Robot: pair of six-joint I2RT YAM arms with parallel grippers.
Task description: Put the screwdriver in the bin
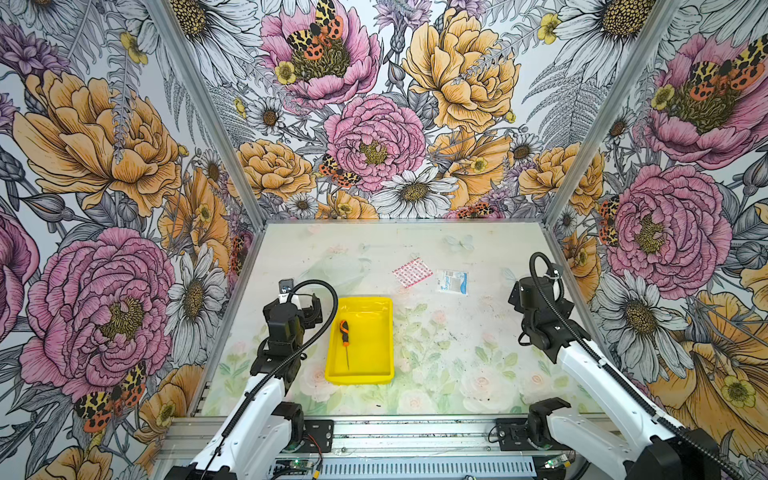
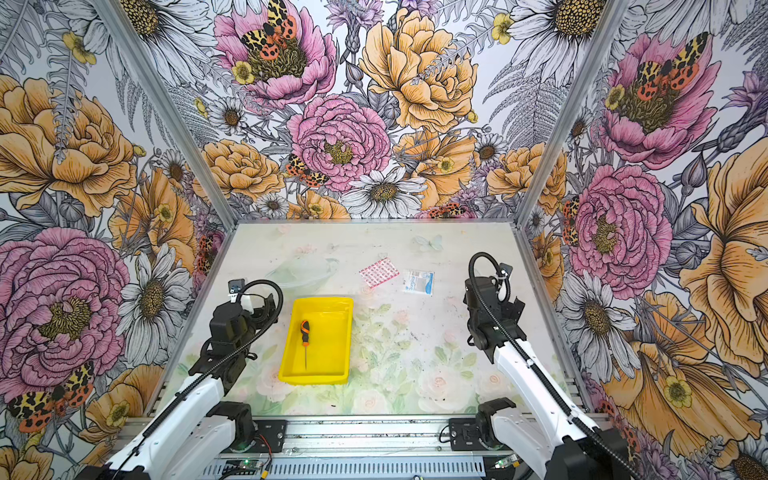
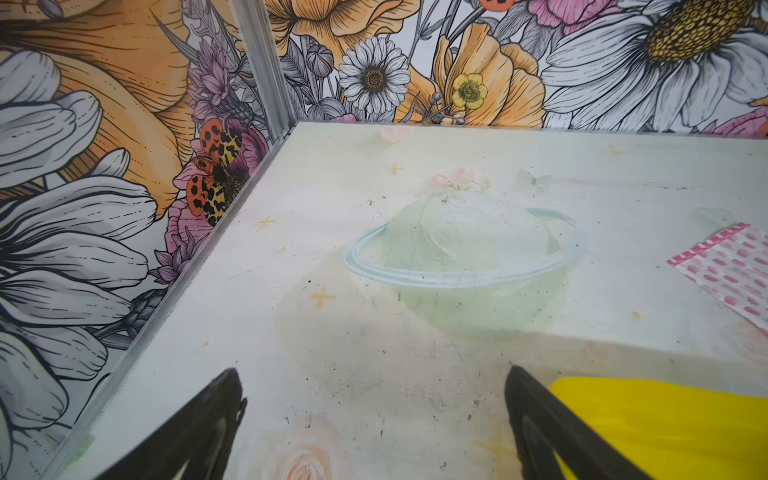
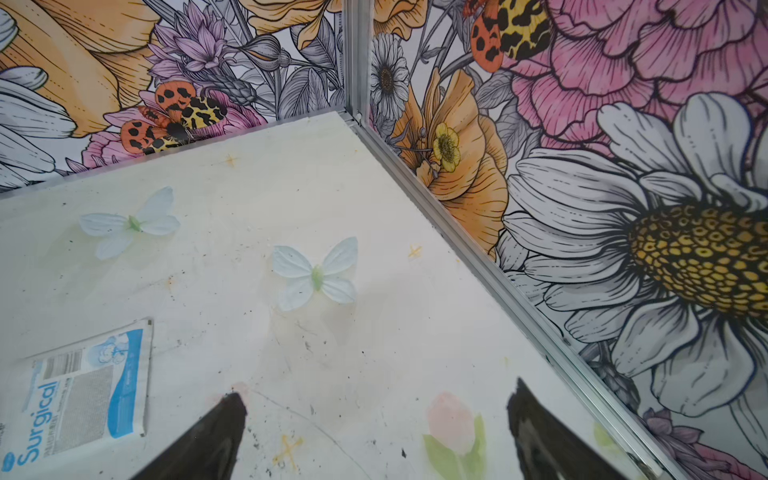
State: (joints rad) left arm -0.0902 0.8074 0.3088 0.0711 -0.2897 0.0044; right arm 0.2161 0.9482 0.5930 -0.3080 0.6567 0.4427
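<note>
Inside the bin (image 1: 370,345) the screwdriver (image 1: 344,332) lies flat, with its handle at the far end and its shaft pointing back toward the robot. The left fingers (image 3: 208,424) are spread and empty just beside the bin. The right fingers (image 4: 216,428) are also spread and stand well apart from it.

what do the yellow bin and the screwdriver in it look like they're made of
The bin looks like glossy moulded plastic: uniform bright yellow, rounded corners, glare on its floor. On the screwdriver, the orange-and-black handle is probably plastic or rubber; the thin grey shaft looks like metal, finish too small to judge.
</note>
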